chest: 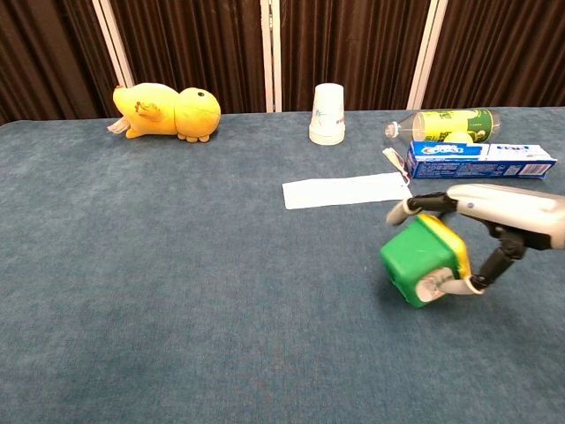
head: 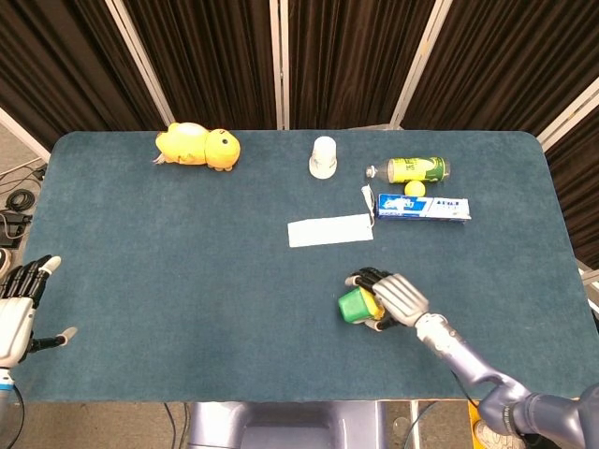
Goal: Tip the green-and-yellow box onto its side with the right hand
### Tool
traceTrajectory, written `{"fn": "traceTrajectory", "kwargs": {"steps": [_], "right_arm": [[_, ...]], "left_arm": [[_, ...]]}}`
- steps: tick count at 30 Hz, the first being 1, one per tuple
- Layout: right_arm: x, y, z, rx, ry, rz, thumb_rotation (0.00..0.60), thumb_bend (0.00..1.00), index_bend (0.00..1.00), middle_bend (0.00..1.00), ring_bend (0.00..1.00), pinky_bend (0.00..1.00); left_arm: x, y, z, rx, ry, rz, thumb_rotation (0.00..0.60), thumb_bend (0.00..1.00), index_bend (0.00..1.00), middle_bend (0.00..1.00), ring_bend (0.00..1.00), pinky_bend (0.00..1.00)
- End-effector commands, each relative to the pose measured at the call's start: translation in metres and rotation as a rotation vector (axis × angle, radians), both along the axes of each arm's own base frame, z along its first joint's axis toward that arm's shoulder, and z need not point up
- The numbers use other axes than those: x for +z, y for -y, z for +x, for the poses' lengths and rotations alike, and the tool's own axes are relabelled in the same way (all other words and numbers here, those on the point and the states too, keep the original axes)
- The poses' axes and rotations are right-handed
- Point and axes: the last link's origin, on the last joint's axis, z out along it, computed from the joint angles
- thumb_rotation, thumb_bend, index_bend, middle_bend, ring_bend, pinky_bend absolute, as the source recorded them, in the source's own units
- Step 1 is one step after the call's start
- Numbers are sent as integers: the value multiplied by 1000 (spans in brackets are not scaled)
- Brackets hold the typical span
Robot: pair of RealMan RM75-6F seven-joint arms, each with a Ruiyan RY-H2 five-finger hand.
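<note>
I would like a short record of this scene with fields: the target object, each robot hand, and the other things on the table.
target: green-and-yellow box, tilted, low over the table
right robot hand: releasing the box
left robot hand: over the table's left edge, fingers apart, holds nothing
other things: yellow plush toy, white cup, green bottle, toothpaste box, white paper
</note>
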Motion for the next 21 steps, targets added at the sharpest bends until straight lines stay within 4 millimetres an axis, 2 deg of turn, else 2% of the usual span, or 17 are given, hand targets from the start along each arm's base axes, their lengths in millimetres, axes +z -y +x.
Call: {"fn": "traceTrajectory", "kwargs": {"steps": [1,5,9,13,16,21], "right_arm": [[14,-6,-11,-10,0,15,600,146,63,82,28,0],[37,-16,-24,-22,17,6,600,146,49,70,16,0],[47,-22,-30,-23,8,-1,600,136,25,20,1,0],[58,-25,-28,3,-7,-35,600,124,0,0,0,0],[64,-28,-18,70,-67,-52,600,107,0,0,0,0],[63,-26,14,219,-235,-72,600,45,0,0,0,0]], "left_arm": [[0,0,0,-1,1,0,600,0,0,0,0,0],[-1,1,2,-7,0,-3,600,0,0,0,0,0],[-2,1,3,-11,1,-4,600,0,0,0,0,0],[-2,2,3,-14,2,-5,600,0,0,0,0,0],[-1,2,4,-16,2,-4,600,0,0,0,0,0],[-1,1,4,-15,3,-5,600,0,0,0,0,0]]}}
